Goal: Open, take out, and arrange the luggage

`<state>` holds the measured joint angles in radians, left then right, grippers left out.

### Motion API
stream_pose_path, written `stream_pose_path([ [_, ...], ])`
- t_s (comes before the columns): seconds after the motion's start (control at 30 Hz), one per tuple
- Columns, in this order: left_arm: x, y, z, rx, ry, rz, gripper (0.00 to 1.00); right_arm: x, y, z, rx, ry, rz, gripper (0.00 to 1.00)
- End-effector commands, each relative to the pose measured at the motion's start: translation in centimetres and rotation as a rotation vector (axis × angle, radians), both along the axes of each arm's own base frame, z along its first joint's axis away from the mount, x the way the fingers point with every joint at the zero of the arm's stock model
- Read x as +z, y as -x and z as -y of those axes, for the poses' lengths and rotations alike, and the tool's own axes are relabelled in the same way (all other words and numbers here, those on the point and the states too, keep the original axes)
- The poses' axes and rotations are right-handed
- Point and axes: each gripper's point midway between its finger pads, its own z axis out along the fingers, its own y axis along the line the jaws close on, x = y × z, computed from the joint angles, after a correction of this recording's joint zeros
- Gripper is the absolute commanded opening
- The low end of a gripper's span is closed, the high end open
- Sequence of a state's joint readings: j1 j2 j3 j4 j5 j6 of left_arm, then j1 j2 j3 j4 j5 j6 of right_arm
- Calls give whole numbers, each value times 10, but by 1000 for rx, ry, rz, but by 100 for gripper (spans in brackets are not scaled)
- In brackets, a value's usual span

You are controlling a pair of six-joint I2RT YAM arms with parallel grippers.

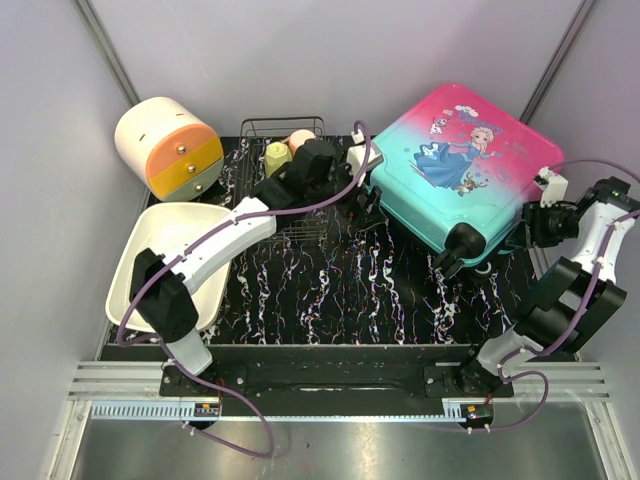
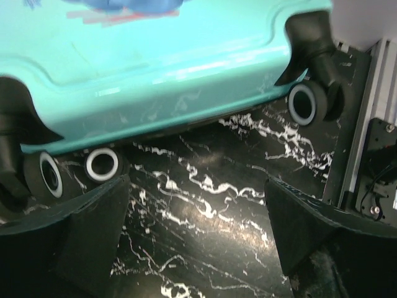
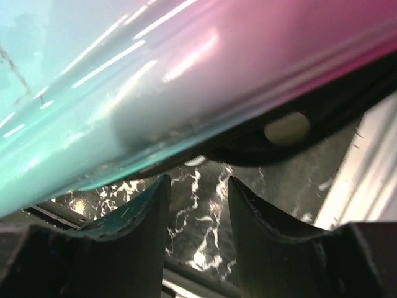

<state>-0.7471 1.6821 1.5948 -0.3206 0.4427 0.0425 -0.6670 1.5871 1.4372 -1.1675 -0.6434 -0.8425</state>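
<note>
The left gripper stands wide and empty, just short of the wheels at the teal end of the luggage. The right gripper is parted narrowly, holding nothing, close under the pink side. The case lies shut at the table's far right.

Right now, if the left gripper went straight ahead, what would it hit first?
Probably the luggage: its teal wheeled edge lies just ahead of the open left gripper, though depth is unclear.
</note>
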Motion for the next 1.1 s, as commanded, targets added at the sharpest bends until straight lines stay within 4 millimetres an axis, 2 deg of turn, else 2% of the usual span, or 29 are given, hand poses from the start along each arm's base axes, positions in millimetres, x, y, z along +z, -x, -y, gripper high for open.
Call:
stream_pose_path([
  [0.0, -18, -1, -6, -6, -13, -38, 94, -7, -24, -37, 84, -102, 119, 50],
  [0.03, -20, -1, -6, -5, -20, -42, 93, -16, -22, -49, 101, -122, 102, 50],
  [0.07, -19, -1, -6, -5, -21, -43, 94, -17, -31, -66, 149, -121, 118, 50],
  [0.13, -19, -1, -5, -9, -23, -46, 93, -9, -34, -87, 167, -164, 143, 51],
  [0.2, -23, -2, -5, 1, -33, -63, 93, 2, -35, -114, 231, -183, 181, 53],
  [0.27, -26, -4, -6, 16, -44, -70, 93, 13, -30, -130, 272, -199, 210, 57],
  [0.3, -27, -6, -6, 23, -46, -72, 93, 32, -24, -142, 306, -223, 264, 58],
  [0.37, -25, -9, -7, 39, -49, -67, 93, 47, -16, -143, 341, -181, 311, 61],
  [0.43, -21, -11, -5, 39, -38, -60, 93, 63, -8, -126, 377, -23, 396, 63],
  [0.5, -21, -11, -1, 21, -32, -63, 93, 76, 4, -113, 388, 44, 445, 64],
  [0.53, -16, -11, 0, 20, -22, -58, 94, 87, 4, -93, 431, 149, 510, 64],
  [0.57, -15, -10, 1, 11, -16, -61, 94, 80, 15, -92, 457, 126, 458, 64],
  [0.6, -13, -10, 3, 5, -11, -59, 93, 81, 16, -83, 551, 200, 494, 64],
  [0.63, -13, -10, 3, 2, -7, -61, 93, 86, 27, -74, 553, 202, 470, 64],
  [0.7, -12, -6, 5, -27, 5, -60, 94, 73, 25, -54, 617, 222, 444, 64],
  [0.73, -13, -3, 7, -48, 9, -56, 94, 73, 25, -46, 706, 284, 474, 64],
  [0.77, -12, 1, 8, -78, 18, -59, 94, 62, 24, -31, 732, 293, 458, 64],
  [0.8, -13, 6, 8, -100, 20, -61, 95, 59, 22, -24, 836, 358, 505, 64],
  [0.9, -19, 8, 9, -93, 31, -78, 95, 42, 18, -14, 975, 392, 534, 65],
  [1.0, -31, 8, 8, -82, 20, -104, 95, 28, 13, -13, 1105, 421, 600, 66],
  [1.07, -29, 7, 9, -51, 52, -129, 95, 17, 12, -14, 1171, 428, 630, 68],
])
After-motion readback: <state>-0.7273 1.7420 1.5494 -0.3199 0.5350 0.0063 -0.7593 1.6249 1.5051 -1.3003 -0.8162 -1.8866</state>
